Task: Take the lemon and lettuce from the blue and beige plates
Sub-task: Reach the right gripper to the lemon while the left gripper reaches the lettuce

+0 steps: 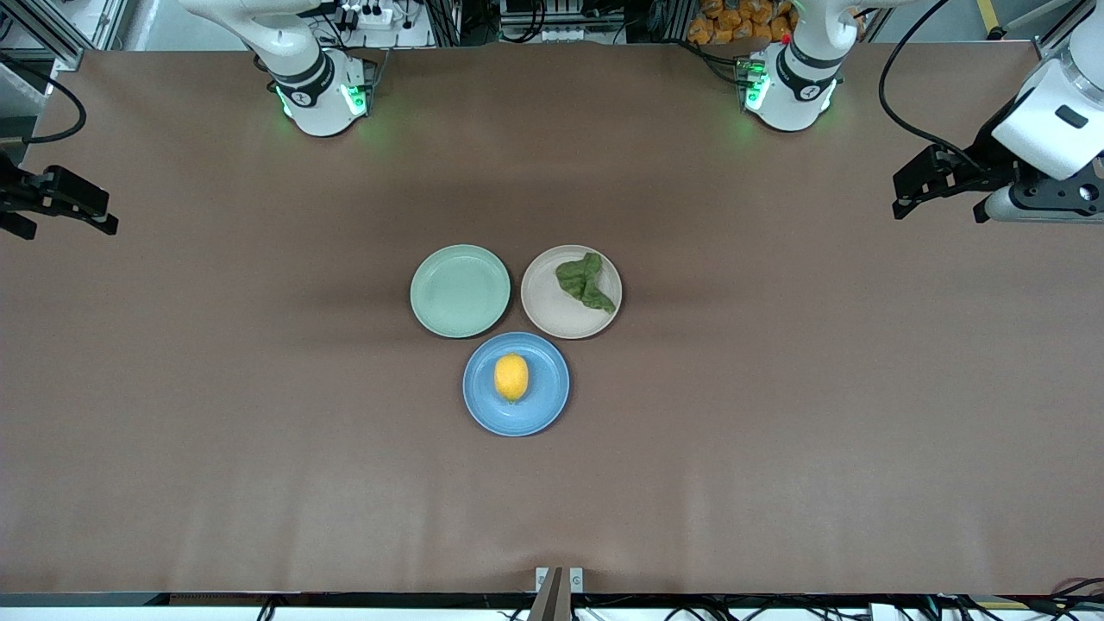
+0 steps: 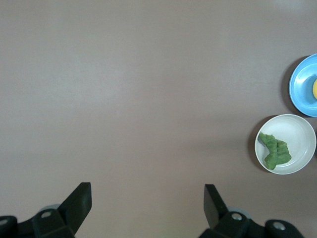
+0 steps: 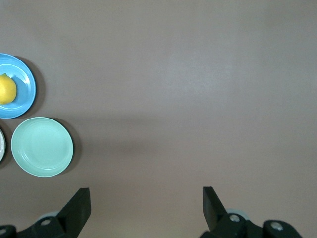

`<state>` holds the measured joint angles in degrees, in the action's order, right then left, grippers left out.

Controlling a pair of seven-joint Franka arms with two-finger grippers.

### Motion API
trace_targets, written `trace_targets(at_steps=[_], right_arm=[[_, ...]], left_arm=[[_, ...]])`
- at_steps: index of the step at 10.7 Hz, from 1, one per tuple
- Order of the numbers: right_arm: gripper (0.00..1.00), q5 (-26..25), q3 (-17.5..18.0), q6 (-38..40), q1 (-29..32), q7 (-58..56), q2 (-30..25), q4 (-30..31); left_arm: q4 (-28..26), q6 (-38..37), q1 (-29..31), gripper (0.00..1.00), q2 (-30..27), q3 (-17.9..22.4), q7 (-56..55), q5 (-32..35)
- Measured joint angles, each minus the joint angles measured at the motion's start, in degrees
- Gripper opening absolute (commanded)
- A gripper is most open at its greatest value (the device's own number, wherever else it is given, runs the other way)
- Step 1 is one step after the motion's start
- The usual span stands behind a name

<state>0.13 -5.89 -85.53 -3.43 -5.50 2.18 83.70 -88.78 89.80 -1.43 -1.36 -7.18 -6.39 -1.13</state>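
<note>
A yellow lemon lies on the blue plate at the table's middle, nearest the front camera. A green lettuce leaf lies on the beige plate just farther back, toward the left arm's end. The lettuce, the beige plate and the blue plate also show in the left wrist view. The lemon on the blue plate also shows in the right wrist view. My left gripper is open and empty over bare table at its end. My right gripper is open and empty over its end.
An empty mint-green plate sits beside the beige plate, toward the right arm's end; it also shows in the right wrist view. The three plates cluster at the middle of the brown table. Both arm bases stand along the table's back edge.
</note>
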Motion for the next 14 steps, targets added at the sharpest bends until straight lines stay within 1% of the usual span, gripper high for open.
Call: trace_targets(at_steps=[5,7,10,12,14], right_arm=[[1.0,0.0,0.03,0.09,-0.03,0.0,0.0,0.0],[1.0,0.0,0.21,0.1,-0.19,0.0,0.01,0.02],[1.0,0.06,0.53,0.03,-0.39,0.25,0.16,0.09],[1.0,0.15,2.32,-1.24,-1.16,3.96,1.17,0.25],[1.0,0.18,5.31,-5.65,-3.05,12.15,3.92,0.66]], left_arm=[[-0.02,-0.04,-0.23,1.0,0.35,-0.43,0.83,0.0],[-0.08,-0.05,-0.35,1.0,1.66,-1.8,0.84,0.0],[-0.19,-0.02,-0.82,1.0,5.4,-4.51,0.84,0.0],[-0.25,0.04,-2.68,1.0,9.12,-5.43,-0.35,-0.84],[-0.25,1.33,-5.75,1.0,13.3,-5.73,-2.24,-1.16]])
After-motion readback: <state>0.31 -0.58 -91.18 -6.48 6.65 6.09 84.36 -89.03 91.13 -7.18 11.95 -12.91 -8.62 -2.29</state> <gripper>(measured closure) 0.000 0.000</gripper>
